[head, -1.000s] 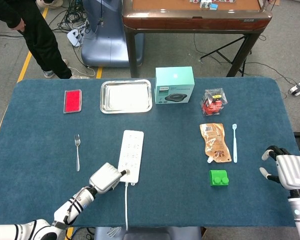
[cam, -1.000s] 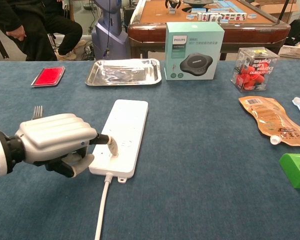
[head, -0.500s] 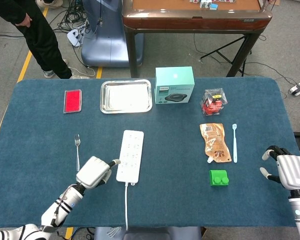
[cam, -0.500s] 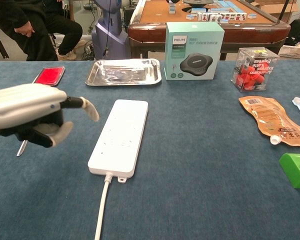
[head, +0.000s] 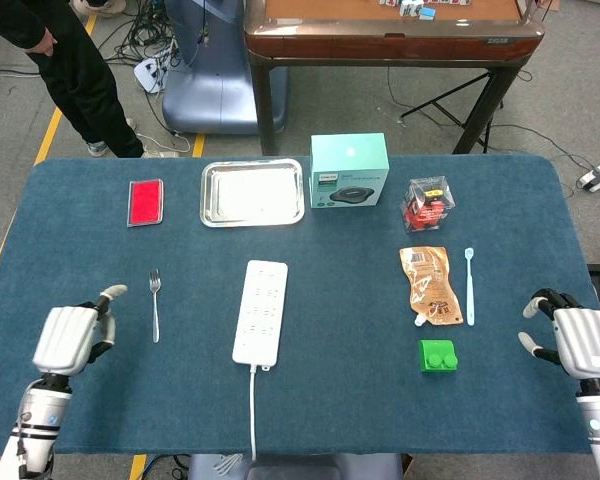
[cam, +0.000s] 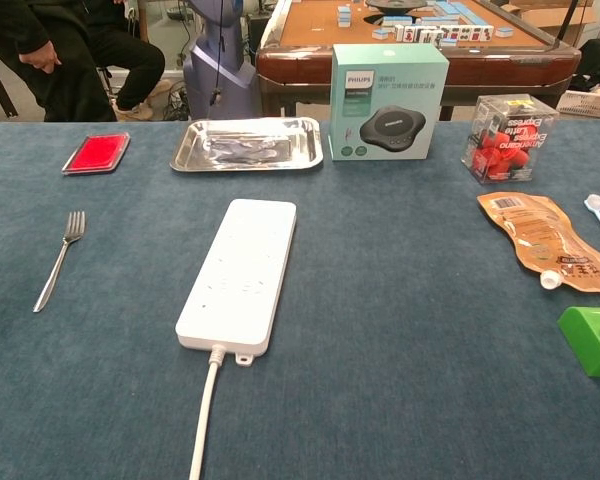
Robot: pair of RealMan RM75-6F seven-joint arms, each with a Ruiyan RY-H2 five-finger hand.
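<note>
Change: we see the left hand now well off to the left of the power strip, past the fork; a second ago one finger pressed on the strip's near end, and half a second ago the hand hung just beside it.
Left hand state: it holds nothing; most fingers look curled in, one sticks out toward the fork. It shows in the head view only; the chest view has all but lost it.
Right hand: the right hand hovers over the near right edge of the surface, unchanged, fingers loosely apart, empty.
Power strip position: flat, mid-surface, long axis running near to far, its cord trailing off the near edge. It has not shifted.
Our reading: we judge the press on the strip finished and the hand pulled clear.
Around, left: red card far left, steel tray beside it.
Around, right: teal box, clear box of red pieces, brown pouch, toothbrush, green block.
In the way: only the fork lies between left hand and strip.
</note>
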